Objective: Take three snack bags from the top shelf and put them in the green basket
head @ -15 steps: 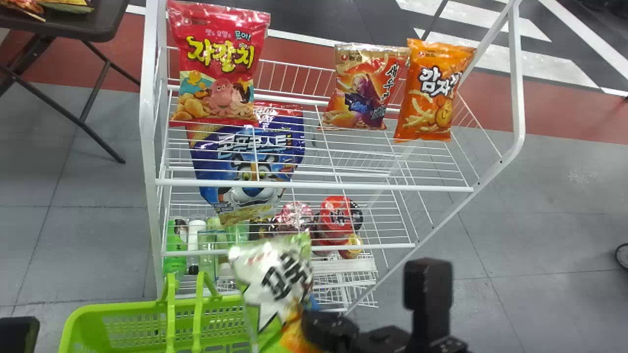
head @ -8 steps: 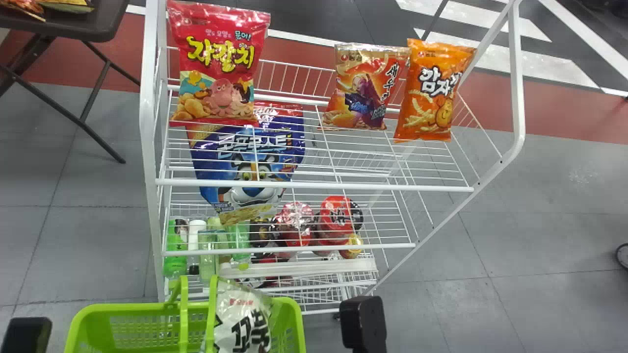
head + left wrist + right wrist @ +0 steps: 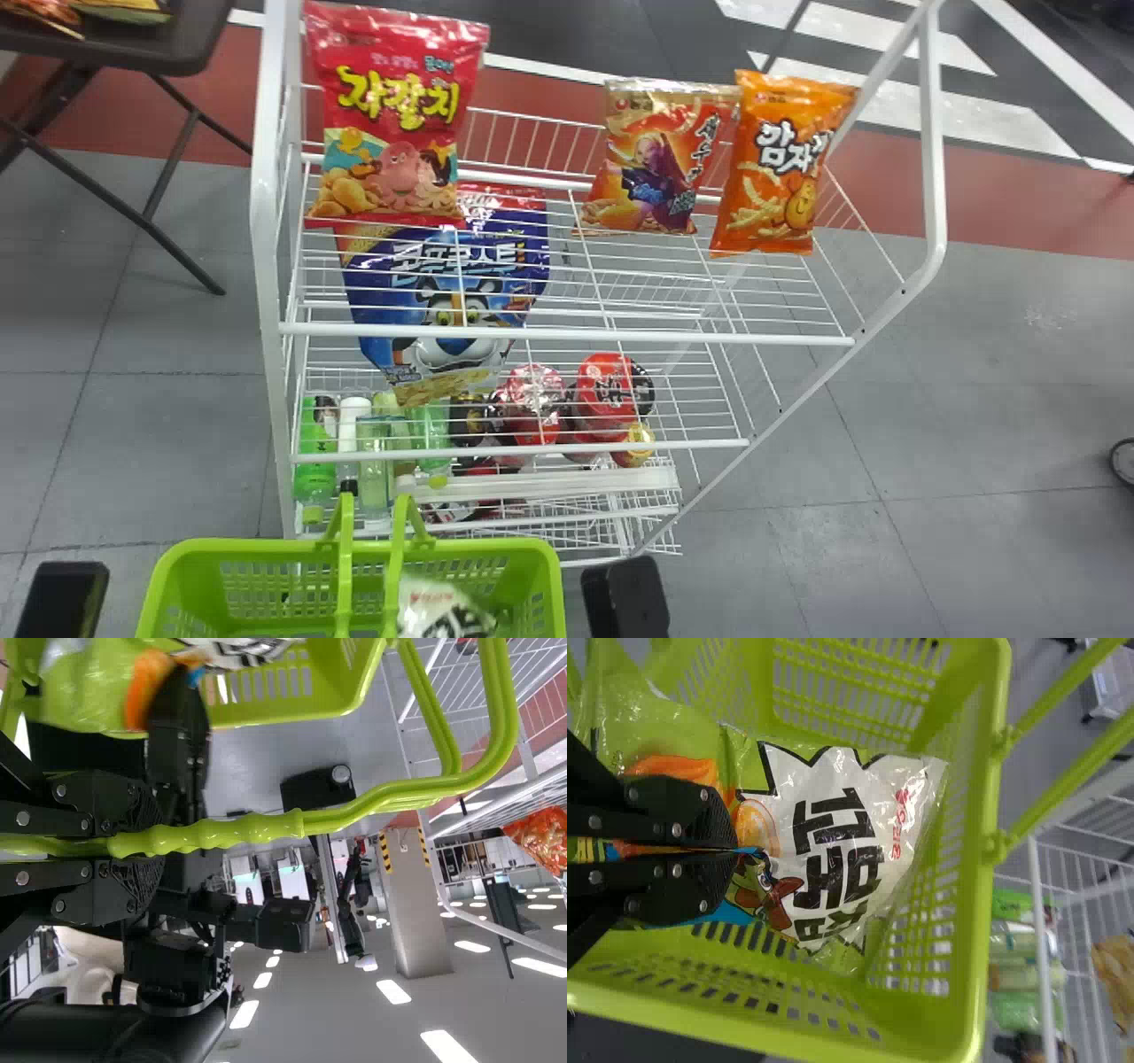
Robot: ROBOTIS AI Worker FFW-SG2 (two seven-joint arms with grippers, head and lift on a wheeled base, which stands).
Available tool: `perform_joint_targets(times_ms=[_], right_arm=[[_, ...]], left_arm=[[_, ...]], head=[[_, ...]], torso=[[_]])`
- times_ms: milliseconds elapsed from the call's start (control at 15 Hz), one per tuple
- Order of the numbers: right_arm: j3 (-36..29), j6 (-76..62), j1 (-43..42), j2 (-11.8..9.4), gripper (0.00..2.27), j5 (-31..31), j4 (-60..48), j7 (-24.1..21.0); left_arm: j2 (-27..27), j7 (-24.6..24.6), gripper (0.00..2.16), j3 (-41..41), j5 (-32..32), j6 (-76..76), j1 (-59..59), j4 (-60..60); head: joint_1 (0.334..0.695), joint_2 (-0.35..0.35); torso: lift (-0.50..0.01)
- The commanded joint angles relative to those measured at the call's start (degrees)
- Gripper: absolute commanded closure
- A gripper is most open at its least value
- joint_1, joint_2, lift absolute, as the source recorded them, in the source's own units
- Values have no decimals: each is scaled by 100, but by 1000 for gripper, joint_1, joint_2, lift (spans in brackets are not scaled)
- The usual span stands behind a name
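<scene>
Snack bag (image 3: 850, 828) in closed right fingers (image 3: 700, 811)

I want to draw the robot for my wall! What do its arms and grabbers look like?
The left gripper and right gripper are both black. Their flat fingers have round silver screws on them and rough, patterned patches near the tips. The right arm is black too, with chunky, boxy parts and some rounded ones.

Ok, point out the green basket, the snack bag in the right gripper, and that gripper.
Green basket (image 3: 257, 548): head view, on its rim.
Snack bag (image 3: 842, 828): right wrist view, on its white printed front.
Right gripper (image 3: 736, 850): right wrist view, midway between its fingertips.
</scene>
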Motion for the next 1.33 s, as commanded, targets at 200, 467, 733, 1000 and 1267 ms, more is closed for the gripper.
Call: perform_joint_targets(times_ms=[200,467,733,1000,1267], right_arm=[[167,-4430,365,-273,43,797,94,-136],[-211,-6241,-232,-220,66,858,613,-848],[-950,-5397,-1990,-123,66,744,1580,-840],[-1459,-4835,-3607,-132,66,726,2784,-637],[-1679,-4817,-4785,-176,70,700,4208,-268]], left_arm=[[0,51,1997,-58,-44,-18,-47,63],[35,60,1997,-58,-53,-18,-12,81],[62,60,1997,-58,-114,-18,59,89],[62,51,1997,-66,-140,-18,85,116],[71,60,1997,-163,-140,0,120,72]], head=[[695,-350],[695,-335],[695,-350],[695,-350],[695,-350]], torso=[[-44],[-44],[-44],[-44],[-44]])
